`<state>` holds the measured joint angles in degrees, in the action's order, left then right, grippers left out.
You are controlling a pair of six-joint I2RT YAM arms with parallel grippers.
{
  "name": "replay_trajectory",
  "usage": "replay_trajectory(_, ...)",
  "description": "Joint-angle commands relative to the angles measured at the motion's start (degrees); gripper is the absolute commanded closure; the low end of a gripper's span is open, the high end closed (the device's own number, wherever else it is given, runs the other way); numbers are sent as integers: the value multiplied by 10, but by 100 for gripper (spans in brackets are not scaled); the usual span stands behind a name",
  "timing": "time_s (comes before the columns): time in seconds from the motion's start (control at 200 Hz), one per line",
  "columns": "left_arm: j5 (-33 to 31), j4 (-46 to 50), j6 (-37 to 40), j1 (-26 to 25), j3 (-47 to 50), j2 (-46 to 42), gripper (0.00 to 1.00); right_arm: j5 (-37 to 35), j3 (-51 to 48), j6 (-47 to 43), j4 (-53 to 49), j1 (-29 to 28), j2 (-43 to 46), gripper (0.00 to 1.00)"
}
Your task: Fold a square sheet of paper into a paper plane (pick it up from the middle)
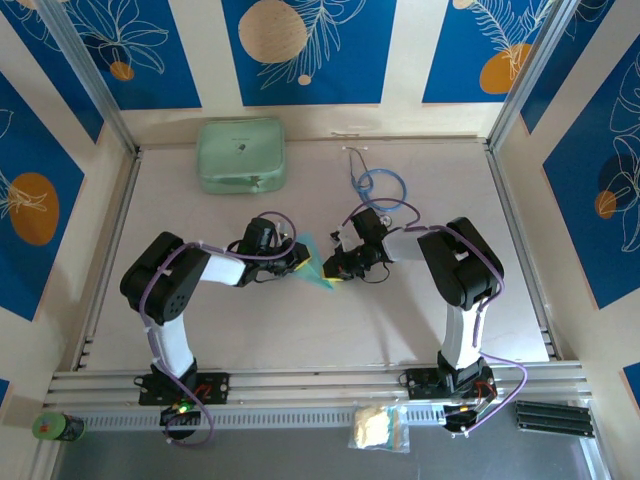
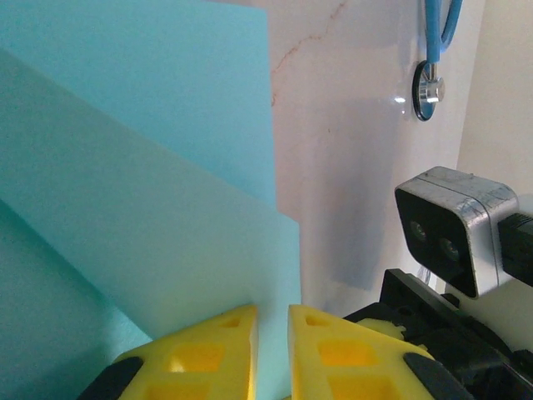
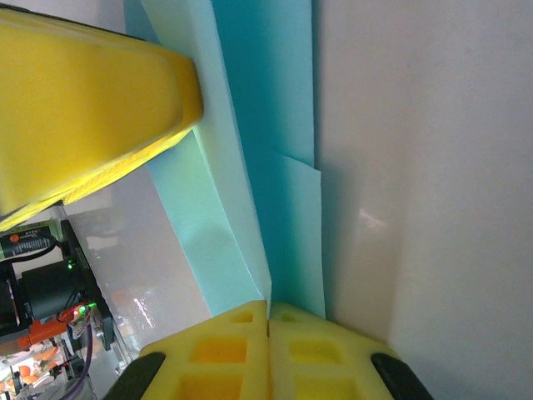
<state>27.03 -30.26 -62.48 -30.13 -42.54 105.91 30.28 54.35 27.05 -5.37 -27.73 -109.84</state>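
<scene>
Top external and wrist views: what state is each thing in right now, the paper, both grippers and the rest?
sheet of paper: partly folded, layers overlapping, pinched between both grippers.
left gripper: shut on the sheet of paper.
right gripper: shut on the sheet of paper's edge.
mint-green case: closed, lying flat, untouched.
stethoscope: lying loose, tubing looped.

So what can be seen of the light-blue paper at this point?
The light-blue sheet of paper is thin, plain and unmarked. It is partly folded into overlapping layers with straight, crisp edges. It sits between the two arms over the middle of the table, apparently raised and tilted rather than lying flat. The left end effector pinches one edge and the right end effector is shut on another.
</scene>
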Motion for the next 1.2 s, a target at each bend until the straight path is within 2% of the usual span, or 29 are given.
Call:
replay_trajectory(0.0,16,-12,11,-2,-16,12,82,-65,-14,-14,-46,-1,-29,92)
replay_trajectory(0.87,34,8,27,1,-36,32,81,-94,-13,-27,-51,-10,-25,95)
replay_trajectory(1.196,33,8,30,3,-36,41,81,-83,-12,-21,-52,-9,-14,91)
